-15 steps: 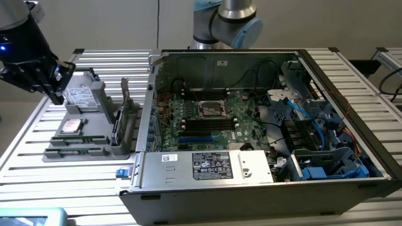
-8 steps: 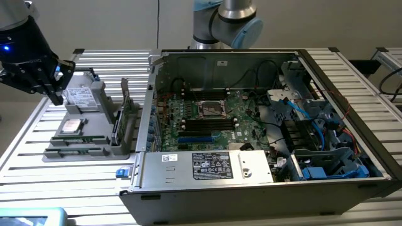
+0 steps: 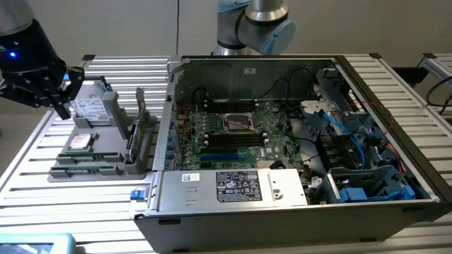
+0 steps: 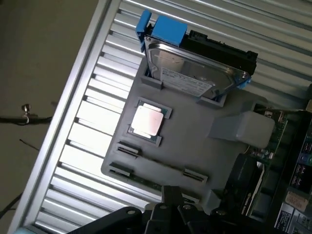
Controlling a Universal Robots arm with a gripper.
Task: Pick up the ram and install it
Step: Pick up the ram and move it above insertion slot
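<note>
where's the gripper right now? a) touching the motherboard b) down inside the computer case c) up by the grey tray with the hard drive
c: the gripper hangs next to the hard drive on the grey tray, outside the computer case.

A slatted metal table (image 3: pixel 78 209) is pictured, with a grey parts holder (image 4: pixel 195 141) set at the exterior view's left beside an open computer case (image 3: pixel 282 225).
</note>
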